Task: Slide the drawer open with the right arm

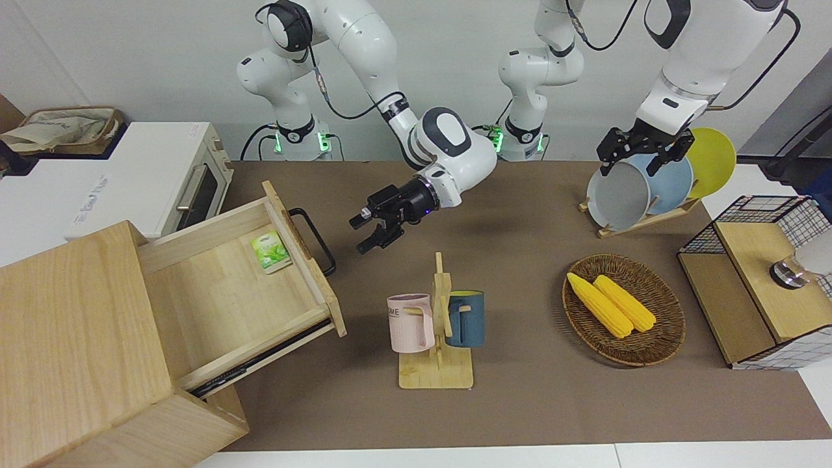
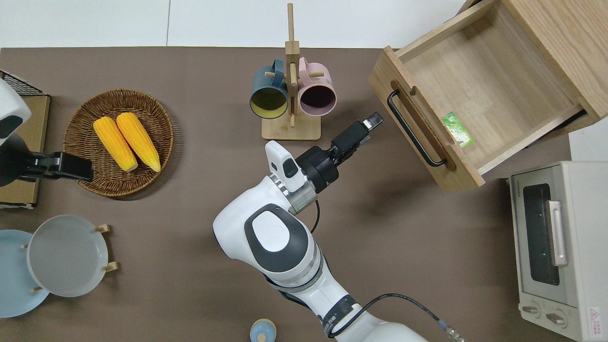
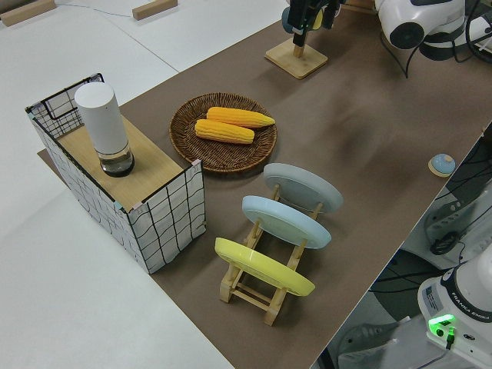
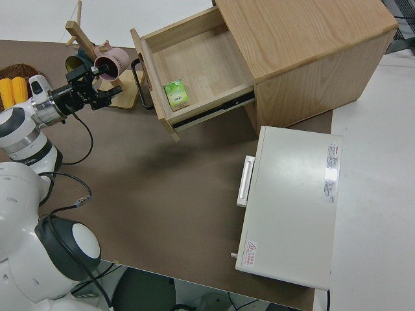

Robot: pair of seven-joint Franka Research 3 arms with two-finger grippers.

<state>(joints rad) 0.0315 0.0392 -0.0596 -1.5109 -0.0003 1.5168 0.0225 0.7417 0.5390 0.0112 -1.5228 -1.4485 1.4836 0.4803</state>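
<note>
Light wood fills my view at the right arm's end of the table (image 2: 408, 237): the drawer (image 2: 475, 90) stands pulled well out of its big box (image 1: 71, 338), a small green packet (image 2: 457, 129) lying inside just by its front panel. I see the right gripper (image 2: 373, 121) clear of the drawer's black handle (image 2: 414, 137), over bare table near it, fingers spread and holding nothing. The left arm is parked; its fingers are open.

Front: across table, facing the robots.
Overhead: straight down.
Left side: raised, diagonal along table.
Right side: above right arm.
Shared: pulled-out light-wood drawer (image 1: 234, 286), front, overhead and right side.
</note>
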